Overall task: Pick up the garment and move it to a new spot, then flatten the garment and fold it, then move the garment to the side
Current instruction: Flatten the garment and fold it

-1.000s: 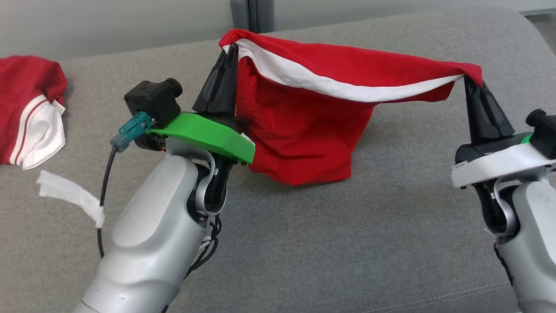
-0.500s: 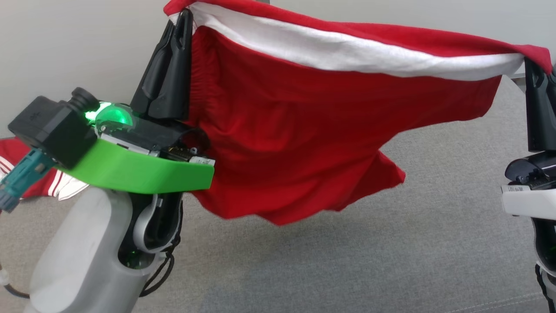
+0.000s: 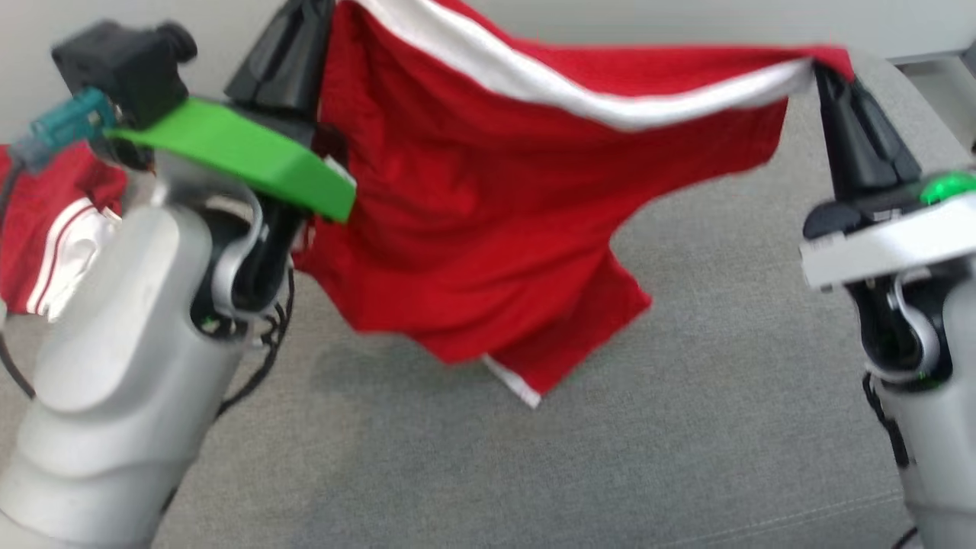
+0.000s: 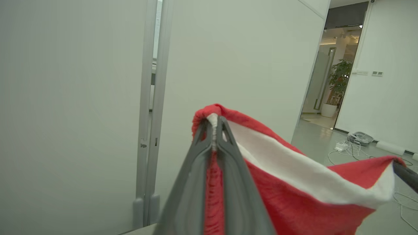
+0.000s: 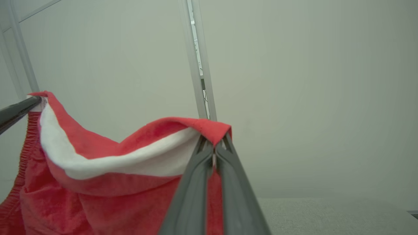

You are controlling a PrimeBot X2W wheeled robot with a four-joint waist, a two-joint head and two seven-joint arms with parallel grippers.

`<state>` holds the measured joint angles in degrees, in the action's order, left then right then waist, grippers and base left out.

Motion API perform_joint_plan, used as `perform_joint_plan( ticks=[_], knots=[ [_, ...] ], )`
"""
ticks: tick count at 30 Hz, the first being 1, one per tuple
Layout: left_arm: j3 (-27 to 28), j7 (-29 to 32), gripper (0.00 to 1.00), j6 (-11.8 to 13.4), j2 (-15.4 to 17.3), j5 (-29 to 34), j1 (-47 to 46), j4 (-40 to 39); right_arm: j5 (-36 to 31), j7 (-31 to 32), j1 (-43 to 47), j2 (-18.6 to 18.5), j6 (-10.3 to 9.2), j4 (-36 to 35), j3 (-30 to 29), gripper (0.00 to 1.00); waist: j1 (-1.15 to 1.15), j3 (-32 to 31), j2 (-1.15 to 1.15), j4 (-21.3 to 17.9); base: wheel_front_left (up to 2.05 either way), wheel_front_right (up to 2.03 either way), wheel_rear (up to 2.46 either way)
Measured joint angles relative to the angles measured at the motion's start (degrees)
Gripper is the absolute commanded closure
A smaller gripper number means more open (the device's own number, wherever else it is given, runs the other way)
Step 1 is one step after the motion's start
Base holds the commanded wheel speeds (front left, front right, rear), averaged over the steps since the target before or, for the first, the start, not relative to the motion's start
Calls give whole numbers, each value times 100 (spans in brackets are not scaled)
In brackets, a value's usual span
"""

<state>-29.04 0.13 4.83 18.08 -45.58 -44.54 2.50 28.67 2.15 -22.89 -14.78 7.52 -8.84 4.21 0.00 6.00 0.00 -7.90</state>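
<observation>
**A:** What's at the far left, round nine o'clock?

**B:** A second red-and-white garment (image 3: pixel 53 229), crumpled on the grey cushion (image 3: pixel 686 427) and partly behind the left arm (image 3: pixel 114 366).

**A:** And the left jaws?

**B:** Up at eleven o'clock, above a green bracket (image 3: pixel 236 156). They're pressed together, pinching one top corner of the garment (image 3: pixel 473 206). In the left wrist view, red cloth and white band are squeezed between the two dark fingers (image 4: pixel 191 195).

**A:** Where's the garment itself?

**B:** In the air across the middle, strung from eleven o'clock to about two o'clock. The white band sags along its top edge. The red body droops to a tip near the centre of the head view, over the cushion. Whether that tip touches the cushion, I can't tell.

**A:** And the right side?

**B:** The right jaws, at two o'clock, are clamped on the other top corner, and the right wrist view shows the red hem folded over their tips. Below them is the right arm (image 3: pixel 930 381), with a green light (image 3: pixel 945 185) on its wrist.
</observation>
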Motion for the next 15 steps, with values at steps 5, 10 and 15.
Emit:
perform_joint_plan(
  ticks=[5,10,15],
  knots=[
    [305,-296,100,-201,-208,129,-1455,1013,-114,-803,-1941,192,-1,1337,-27,100,0,516,0,-129,0,0,0],
    [405,-756,100,-405,-443,280,-2424,1911,-450,-1484,-3120,557,-1,2346,-99,100,0,1051,0,-284,0,0,0],
    [331,-1066,100,-638,-530,248,-2160,2757,-446,-1660,-2886,745,1,3084,461,100,0,1521,0,-410,0,0,0]
  ],
)
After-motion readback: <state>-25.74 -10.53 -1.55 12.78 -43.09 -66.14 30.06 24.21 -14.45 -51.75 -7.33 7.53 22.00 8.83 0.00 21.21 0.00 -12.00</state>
